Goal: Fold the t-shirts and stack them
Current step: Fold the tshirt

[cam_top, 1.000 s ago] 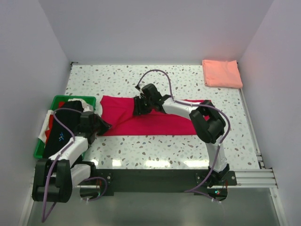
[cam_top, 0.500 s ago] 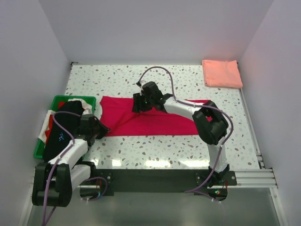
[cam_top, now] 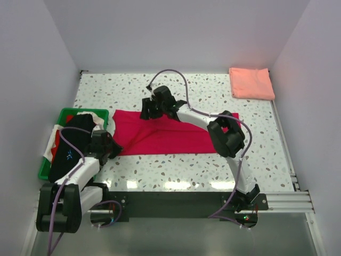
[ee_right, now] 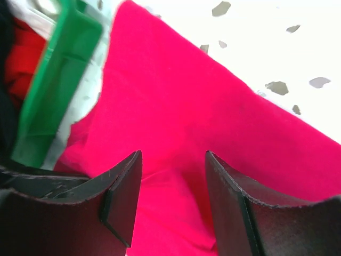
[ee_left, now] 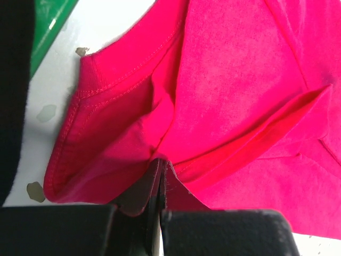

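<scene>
The crimson t-shirt [cam_top: 176, 136] lies flattened in a wide band across the middle of the table. My left gripper [cam_top: 112, 148] is shut on its near left corner; in the left wrist view the jaws [ee_left: 160, 166] pinch a fold of crimson cloth [ee_left: 234, 80]. My right gripper [cam_top: 146, 113] is open just above the shirt's far left edge; in the right wrist view [ee_right: 171, 156] the crimson cloth [ee_right: 213, 122] lies between the spread fingers, not held. The salmon pink t-shirt [cam_top: 251, 82] lies folded at the back right corner.
A green crate [cam_top: 66, 114] holding dark, white and red cloth stands at the table's left edge, right beside the left arm. It shows in the right wrist view [ee_right: 53, 90] and the left wrist view [ee_left: 50, 26]. Walls close in three sides.
My right gripper has slid left and slightly farther back along the shirt's far edge, staying open. The left gripper has kept its hold and shifted a little toward the front.
</scene>
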### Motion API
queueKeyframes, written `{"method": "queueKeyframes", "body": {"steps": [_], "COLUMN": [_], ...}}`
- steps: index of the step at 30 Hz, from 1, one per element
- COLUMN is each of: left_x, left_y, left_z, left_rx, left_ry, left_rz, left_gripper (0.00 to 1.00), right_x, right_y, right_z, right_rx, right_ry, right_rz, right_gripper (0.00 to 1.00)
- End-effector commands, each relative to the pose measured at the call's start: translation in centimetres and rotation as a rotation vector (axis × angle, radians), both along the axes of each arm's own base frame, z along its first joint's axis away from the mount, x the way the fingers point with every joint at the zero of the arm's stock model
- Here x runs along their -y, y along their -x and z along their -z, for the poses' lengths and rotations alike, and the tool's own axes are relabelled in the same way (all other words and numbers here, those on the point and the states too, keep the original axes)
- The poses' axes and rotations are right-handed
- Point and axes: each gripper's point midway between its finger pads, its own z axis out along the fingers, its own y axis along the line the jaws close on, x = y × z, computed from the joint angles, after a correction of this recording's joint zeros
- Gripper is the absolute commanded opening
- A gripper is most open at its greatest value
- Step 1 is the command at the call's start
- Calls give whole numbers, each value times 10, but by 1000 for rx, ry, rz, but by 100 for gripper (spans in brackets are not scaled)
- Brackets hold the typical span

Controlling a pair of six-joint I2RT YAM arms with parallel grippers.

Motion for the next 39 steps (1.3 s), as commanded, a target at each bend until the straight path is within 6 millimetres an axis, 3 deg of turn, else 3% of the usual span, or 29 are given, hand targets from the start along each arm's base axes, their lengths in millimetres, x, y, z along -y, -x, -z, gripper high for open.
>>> {"method": "queueKeyframes", "body": {"steps": [1,5,14,19,24,33,39], "left_x": [-3,-6,-5,-5,-6,-6,-5], "left_y": [-2,0,0,-1,-1,-2,-5], "left_z": [2,6,8,8,8,7,2], "left_rx": [-8,-21,-26,-27,-27,-30,-25], "left_ry": [-17,-27,-25,-27,-28,-27,-29], "left_rz": [-15,-23,-23,-22,-23,-29,-22], "left_gripper": [0,0,0,0,0,0,0], "right_x": [-15,-22,-18,-11,-7,6,15], "right_y": [3,6,29,42,47,65,83], "right_z": [14,23,8,9,-3,-19,-13], "right_rx": [-33,-59,-67,-82,-62,-44,-73], "right_ry": [-18,-31,-86,-105,-127,-156,-165], "right_rz": [-50,-83,-131,-142,-147,-164,-187], "right_gripper": [54,54,52,37,31,30,29]}}
